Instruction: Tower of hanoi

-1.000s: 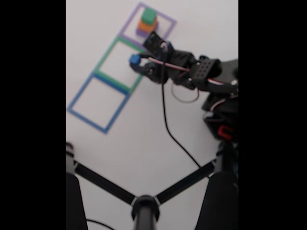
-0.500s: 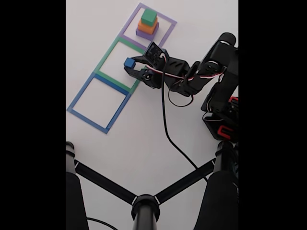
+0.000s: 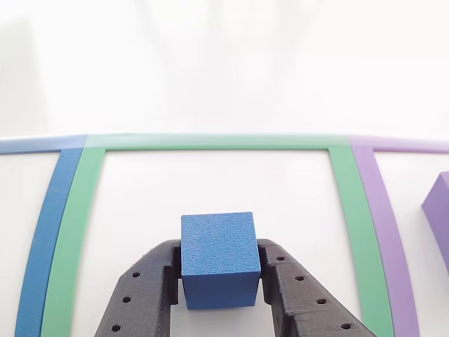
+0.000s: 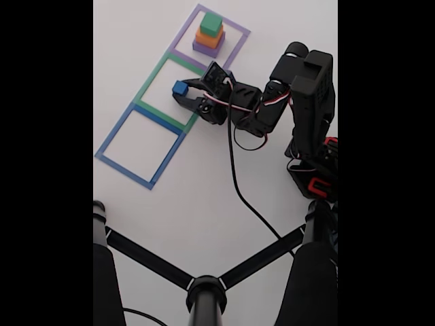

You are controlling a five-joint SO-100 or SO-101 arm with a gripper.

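Observation:
My gripper (image 3: pixel 219 270) (image 4: pixel 181 90) is shut on the small blue cube (image 3: pixel 218 258) (image 4: pixel 180 87), holding it over the green tape square (image 3: pixel 351 210) (image 4: pixel 151 85); whether the cube touches the table I cannot tell. In the purple tape square (image 4: pixel 234 30) stands a stack: the green block (image 4: pixel 211 24) on the orange block (image 4: pixel 209 38) on the flat purple block (image 4: pixel 206 49). An edge of the purple block (image 3: pixel 439 214) shows at the right of the other view.
A blue tape square (image 4: pixel 139 146) lies beside the green one, with nothing in it. A black cable (image 4: pixel 238 183) runs from the arm across the white table. A black tripod (image 4: pixel 204 285) spreads its legs along the bottom of the fixed view.
The gripper has carried the blue cube away from the stack and further into the green square, and the upper part of the arm has risen.

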